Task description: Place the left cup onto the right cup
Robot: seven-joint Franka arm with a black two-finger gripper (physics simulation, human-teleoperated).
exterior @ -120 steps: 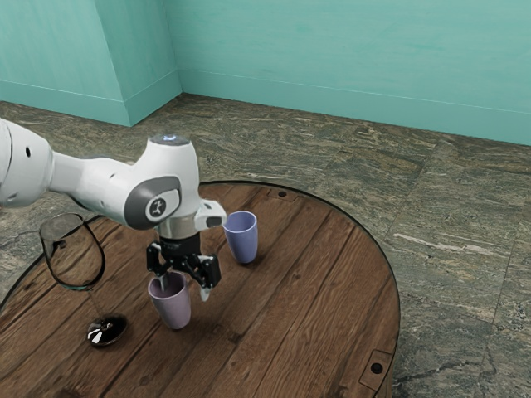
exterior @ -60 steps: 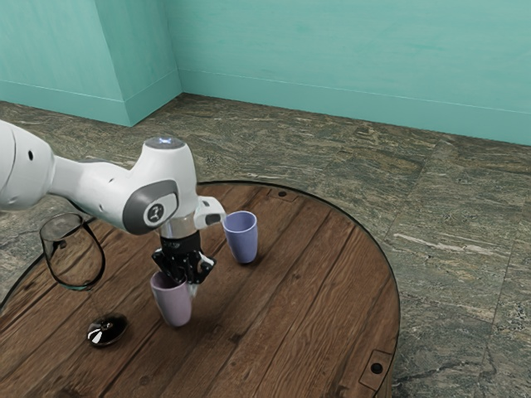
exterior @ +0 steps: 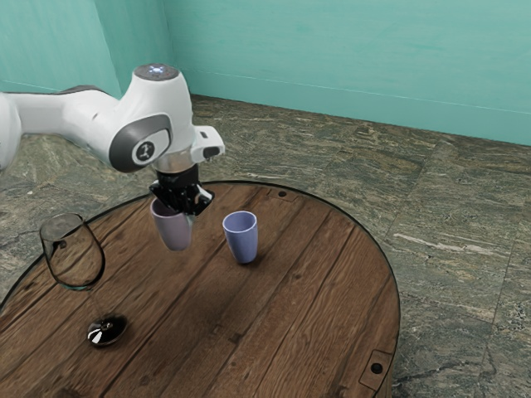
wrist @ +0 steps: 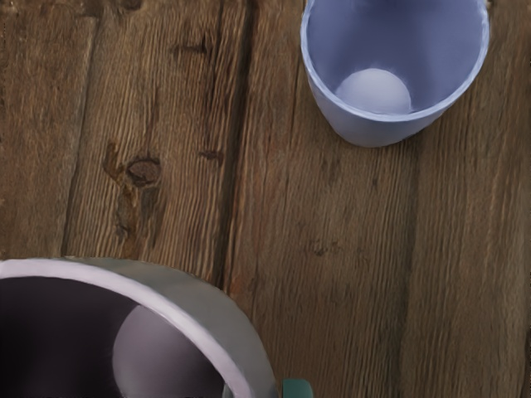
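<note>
The round wooden table (exterior: 290, 315) lies below my gripper, and nothing I hold touches it. The white arm (exterior: 75, 124) reaches over it, wrist pointing straight down. A wine glass (exterior: 73, 253) stands on the far side of the gripper from the target, lower and well apart, so I judge it out of the way.

The lilac cup (exterior: 172, 228) hangs upright directly under the gripper (exterior: 181, 207), clear of the wood. The jaws are pinched narrow on one side of its rim, one finger inside the wall and one outside. In the wrist view that rim (wrist: 178, 311) curves close beneath my hand. The blue cup (exterior: 241, 236) stands on the table beside the gripper, toward the exterior view's right and lower, mouth up and apart from the held cup. The wrist view looks down into its open mouth (wrist: 390, 50).

The step in hand is the carry across. Because I grip the wall, the cup's axis sits off to one side of the gripper, so I should centre the lilac base over the blue mouth, not the fingers. I'd keep this height until aligned, hold the cup upright, then descend slowly. A base clipping the blue rim could tip that cup. I'd release only once it seats.
</note>
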